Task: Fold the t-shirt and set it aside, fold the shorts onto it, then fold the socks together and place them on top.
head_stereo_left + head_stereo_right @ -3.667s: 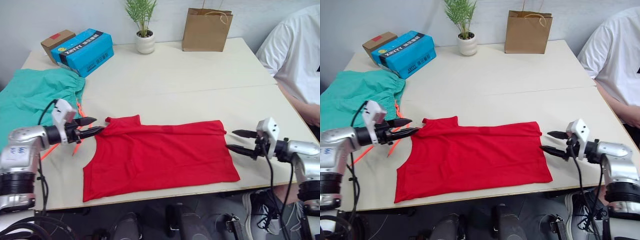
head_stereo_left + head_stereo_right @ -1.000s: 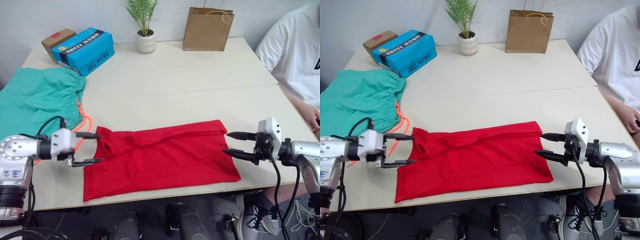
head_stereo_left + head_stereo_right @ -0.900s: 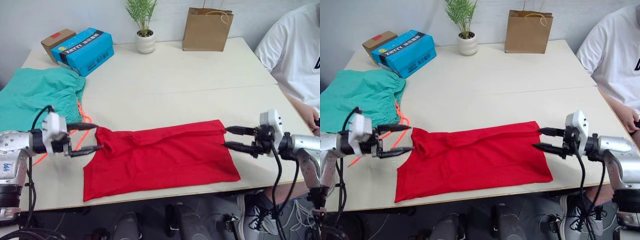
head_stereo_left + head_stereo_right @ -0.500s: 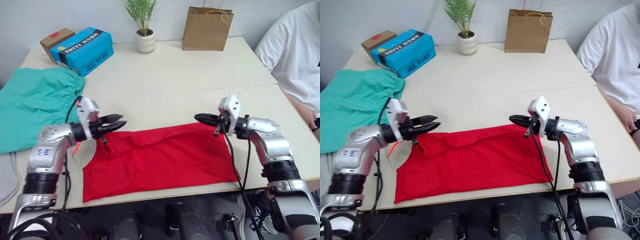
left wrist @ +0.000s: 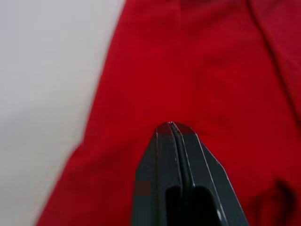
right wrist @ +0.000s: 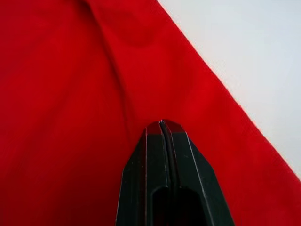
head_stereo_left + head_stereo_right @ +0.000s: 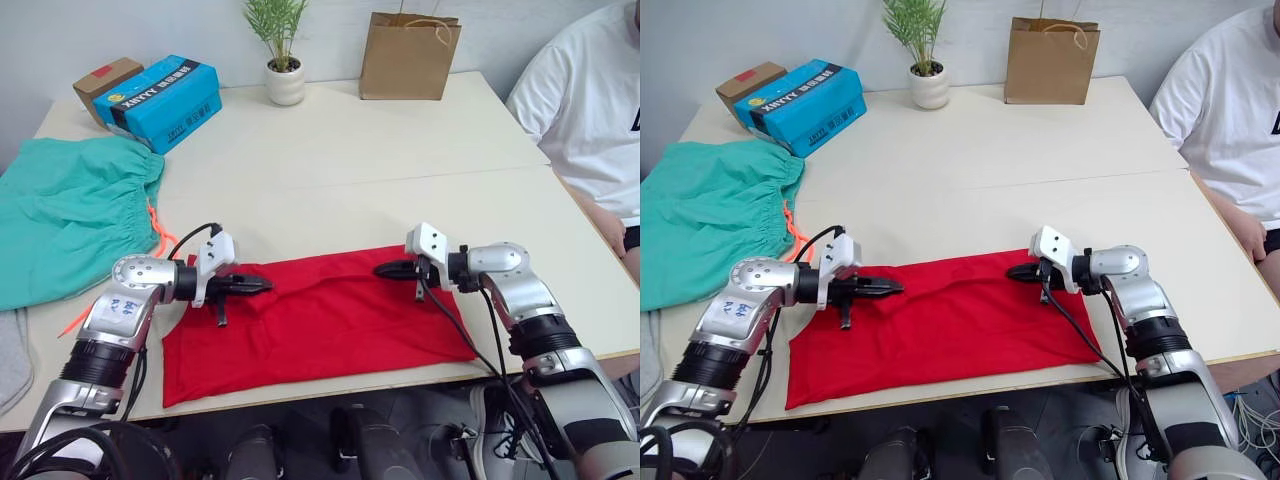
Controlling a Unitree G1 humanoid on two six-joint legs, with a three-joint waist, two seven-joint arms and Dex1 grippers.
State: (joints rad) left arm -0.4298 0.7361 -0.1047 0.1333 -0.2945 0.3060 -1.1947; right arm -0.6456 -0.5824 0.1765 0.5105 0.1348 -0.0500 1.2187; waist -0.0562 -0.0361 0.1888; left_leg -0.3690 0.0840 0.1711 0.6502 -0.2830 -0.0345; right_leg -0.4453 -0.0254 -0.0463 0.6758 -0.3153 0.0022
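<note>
- We see a brown paper bag (image 7: 402, 56) standing upright at the table's far edge; what it holds is hidden from us. A white pot (image 7: 285, 88) beside it holds a green plant.
- The t-shirt (image 7: 320, 320), soft red cotton, lies as a creased long band near the table's (image 7: 400, 150) front edge.
- Our left gripper (image 7: 258, 284) has its jaws pressed together on the t-shirt's left part; the right gripper (image 7: 385, 269) is likewise closed over its far right edge (fabric appears beneath the closed tips in both wrist views).
- The shorts (image 7: 70, 215), teal with a gathered waistband, spread over the table's left edge, orange drawstring (image 7: 158, 232) trailing.
- Bare tabletop stretches between t-shirt and bag.
</note>
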